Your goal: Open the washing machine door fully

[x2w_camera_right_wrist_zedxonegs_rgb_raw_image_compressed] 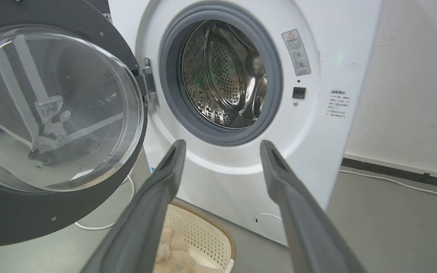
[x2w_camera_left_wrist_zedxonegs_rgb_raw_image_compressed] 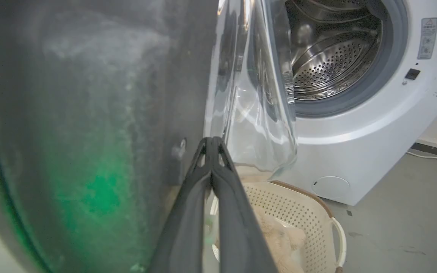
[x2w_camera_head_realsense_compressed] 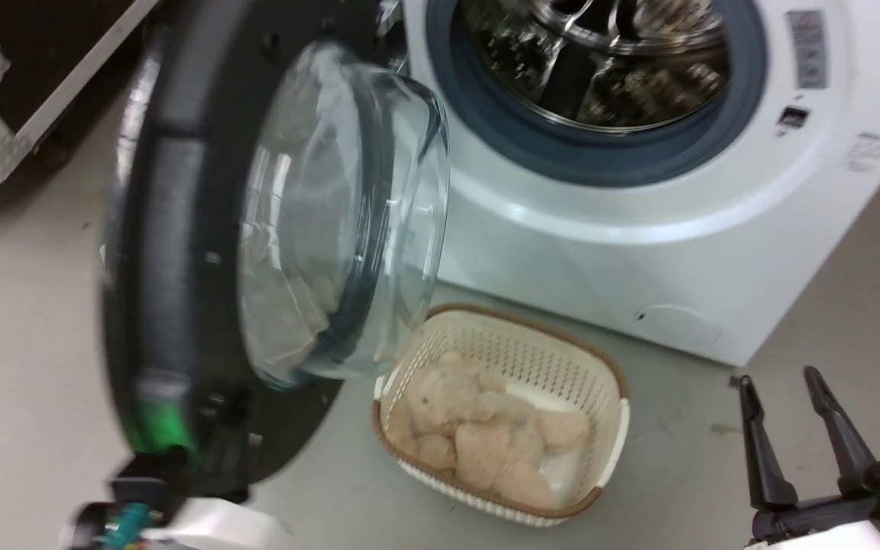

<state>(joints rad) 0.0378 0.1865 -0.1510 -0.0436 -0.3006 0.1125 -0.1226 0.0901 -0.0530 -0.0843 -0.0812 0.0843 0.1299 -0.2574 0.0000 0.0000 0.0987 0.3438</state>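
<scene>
Left wrist view: the left end effector has its two fingers clenched together, tips meeting, with nothing between them. They lie along the inner face of the washing machine door, just beside where the black ring meets the glass bowl; actual contact cannot be told.

Head view: the door stands swung out from the machine, nearly edge-on, glass bulging toward the drum opening. The left arm is at its lower rim, blurred. The right end effector hangs released at lower right, well apart from the door.

Right wrist view: the hinge sits on the left of the opening. A fuller swing would therefore carry the door leftward, toward the left arm's side, and that arm is the nearer.
</scene>
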